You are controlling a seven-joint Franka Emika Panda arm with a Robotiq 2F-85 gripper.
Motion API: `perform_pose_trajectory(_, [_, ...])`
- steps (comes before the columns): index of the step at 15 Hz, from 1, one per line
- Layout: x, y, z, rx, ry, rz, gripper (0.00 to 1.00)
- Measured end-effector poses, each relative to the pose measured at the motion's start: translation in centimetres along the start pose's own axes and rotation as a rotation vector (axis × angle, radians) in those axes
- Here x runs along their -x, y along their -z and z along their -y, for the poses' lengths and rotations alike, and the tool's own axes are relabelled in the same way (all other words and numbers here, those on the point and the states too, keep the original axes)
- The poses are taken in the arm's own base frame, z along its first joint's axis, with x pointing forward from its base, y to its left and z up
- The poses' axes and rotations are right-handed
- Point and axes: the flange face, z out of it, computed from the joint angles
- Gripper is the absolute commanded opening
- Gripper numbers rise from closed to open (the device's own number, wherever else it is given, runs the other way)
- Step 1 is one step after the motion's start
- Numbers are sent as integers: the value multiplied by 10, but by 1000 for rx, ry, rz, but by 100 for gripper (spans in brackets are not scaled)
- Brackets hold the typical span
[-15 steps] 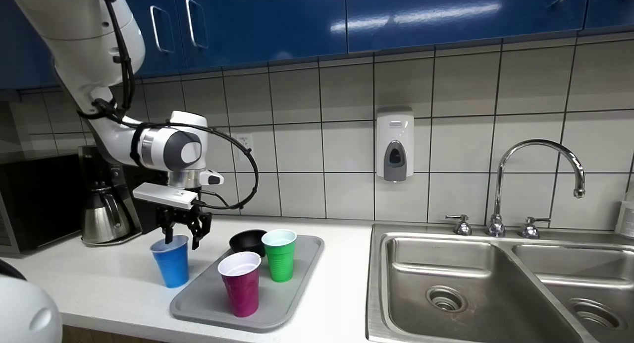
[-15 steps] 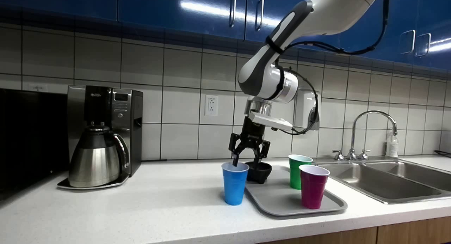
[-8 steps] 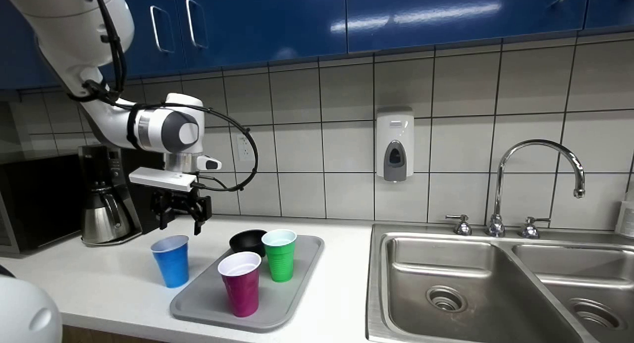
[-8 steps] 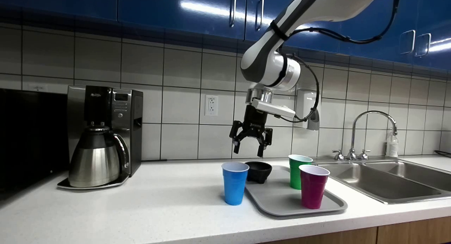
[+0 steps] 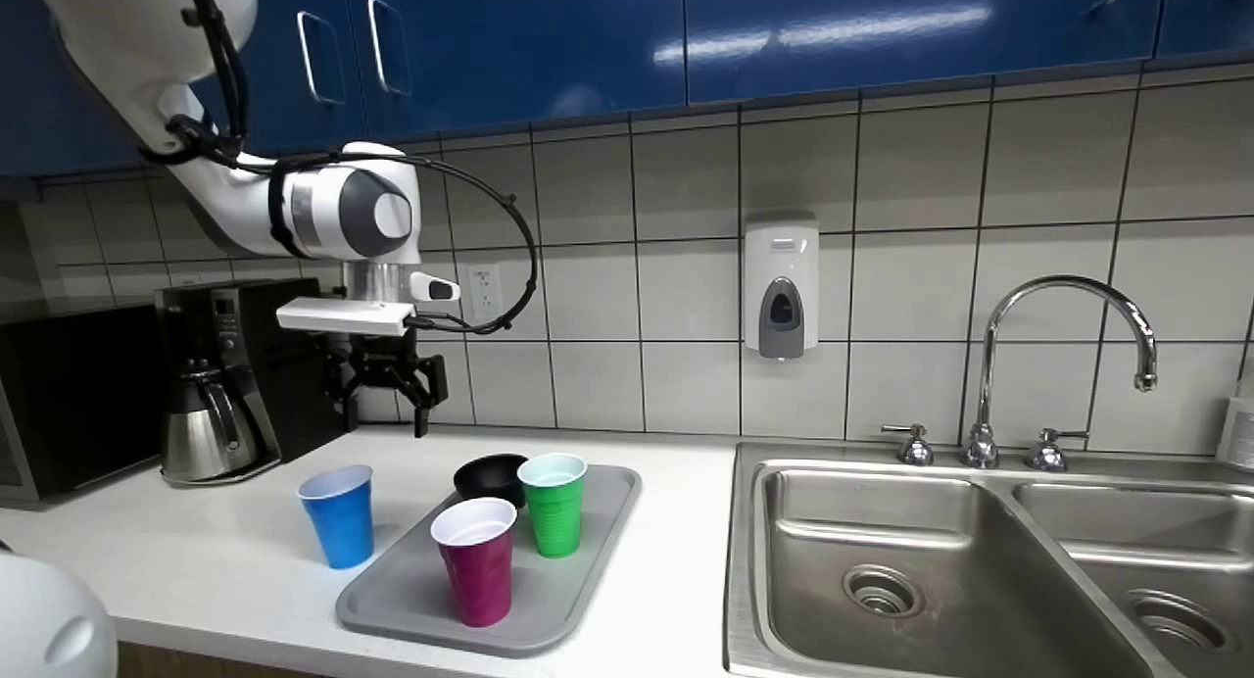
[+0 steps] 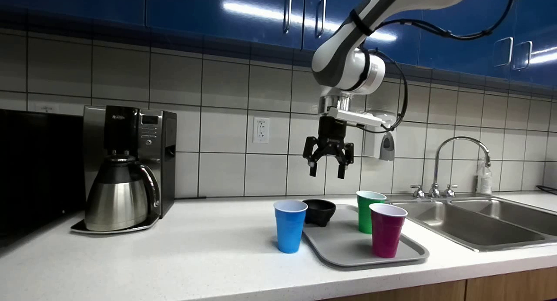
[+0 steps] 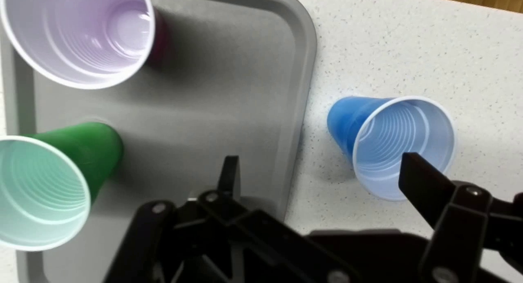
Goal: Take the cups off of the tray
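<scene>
The jaws stand spread with nothing between them, and the gripper [image 6: 327, 174] hangs in the air above the cups, touching none. In the wrist view one of its fingers [image 7: 425, 187] crosses the rim of the blue cup [image 6: 290, 229], but both exterior views show clear air between the two. Of the three cups, I judge one done. The blue cup stands upright on the counter [image 6: 196, 249], just beside the tray [image 6: 341, 244]; the wrist view shows a strip of counter between its base and the tray's edge, so it looks fully off. Two are left. The pink cup [image 5: 482, 570] stands upright on the near part of the tray, toward the counter's front edge. The green cup [image 5: 556, 511] is upright on the tray too, farther back from that edge. The black bowl [image 6: 320, 214], shorter and wider than the cups, seems to sit on the tray at its back corner, on the blue cup's side; I cannot make it out in the wrist view. This looks like a moment between cups: each of the two should call for a reach down, a grip and a lift over the tray's low rim.
</scene>
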Motion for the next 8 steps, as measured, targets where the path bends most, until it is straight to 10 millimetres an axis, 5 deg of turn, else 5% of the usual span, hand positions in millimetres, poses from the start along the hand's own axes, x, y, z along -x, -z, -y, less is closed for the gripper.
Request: perform_pose_trajectory(8, [22,50,-65,47,-90,-19,100])
